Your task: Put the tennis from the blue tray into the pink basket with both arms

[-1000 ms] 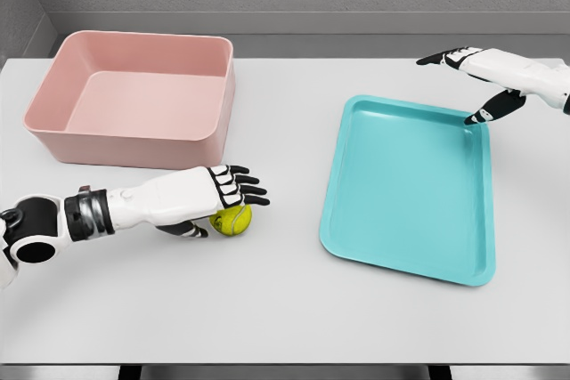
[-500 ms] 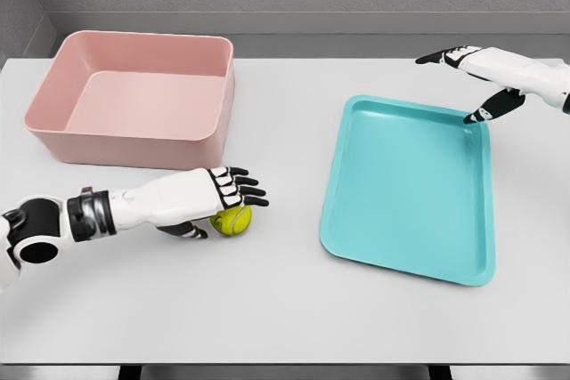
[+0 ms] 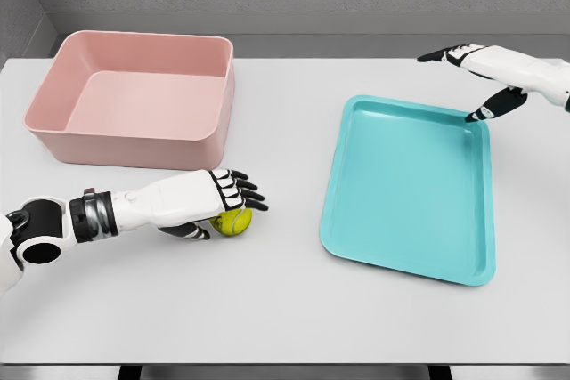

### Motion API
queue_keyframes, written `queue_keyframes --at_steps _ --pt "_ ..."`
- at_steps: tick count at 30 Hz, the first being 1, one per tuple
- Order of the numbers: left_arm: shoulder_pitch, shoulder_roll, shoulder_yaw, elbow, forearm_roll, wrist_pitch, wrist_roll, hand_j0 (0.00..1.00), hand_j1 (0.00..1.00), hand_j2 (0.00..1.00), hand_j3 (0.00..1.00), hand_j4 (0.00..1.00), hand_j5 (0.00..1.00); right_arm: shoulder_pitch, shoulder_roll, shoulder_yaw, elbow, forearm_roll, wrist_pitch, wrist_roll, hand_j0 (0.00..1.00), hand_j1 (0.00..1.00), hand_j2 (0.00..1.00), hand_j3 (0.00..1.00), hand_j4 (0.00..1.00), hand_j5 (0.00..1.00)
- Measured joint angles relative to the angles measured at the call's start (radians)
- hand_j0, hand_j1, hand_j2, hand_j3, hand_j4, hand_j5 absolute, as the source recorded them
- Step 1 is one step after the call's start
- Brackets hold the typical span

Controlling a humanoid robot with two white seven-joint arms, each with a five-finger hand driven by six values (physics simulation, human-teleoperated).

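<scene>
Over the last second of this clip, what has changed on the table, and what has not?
Very little. The left hand over the yellow-green tennis ball has drifted slightly toward the robot and left, but the ball has not moved; it rests on the white table, not lifted. The right hand has shifted slightly right, open above the teal rectangular tray's far corner. The pink plastic basket and the tray have not moved.

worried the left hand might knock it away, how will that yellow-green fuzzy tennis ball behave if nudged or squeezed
The yellow-green tennis ball is round and sits on the flat white table, so a nudge would probably roll it. It looks small and likely light. With the left hand over it and the fingers only partly around it, a loose squeeze may pop it out.
</scene>
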Motion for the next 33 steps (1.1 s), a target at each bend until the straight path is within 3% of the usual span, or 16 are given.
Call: queue_keyframes --at_steps 13,15,16,22,33 --pt "0.002 0.002 0.000 0.000 0.000 0.000 -0.011 0.76 0.76 0.76 0.76 0.76 0.76 -0.002 0.004 0.001 -0.001 0.000 0.000 0.000 1.00 1.00 1.00 1.00 1.00 1.00" --pt "0.002 0.002 0.000 0.000 0.003 0.000 -0.020 0.72 0.72 0.72 0.72 0.72 0.72 -0.002 0.005 0.001 0.000 0.000 0.000 0.000 1.00 1.00 1.00 1.00 1.00 1.00" --pt "0.002 0.002 0.000 0.000 0.004 0.000 -0.023 0.64 0.64 0.64 0.64 0.64 0.64 -0.002 0.004 0.001 0.000 0.000 0.000 0.000 1.00 1.00 1.00 1.00 1.00 1.00" --pt "0.002 0.003 0.000 -0.001 0.011 0.000 -0.028 0.55 0.55 0.55 0.55 0.55 0.55 -0.002 0.004 0.001 0.000 0.000 0.000 0.000 1.00 1.00 1.00 1.00 1.00 1.00" --pt "0.000 0.004 0.001 -0.003 0.013 0.000 -0.030 0.51 0.51 0.51 0.51 0.51 0.51 -0.002 0.004 0.001 -0.001 0.000 0.000 0.000 1.00 1.00 1.00 1.00 1.00 1.00"
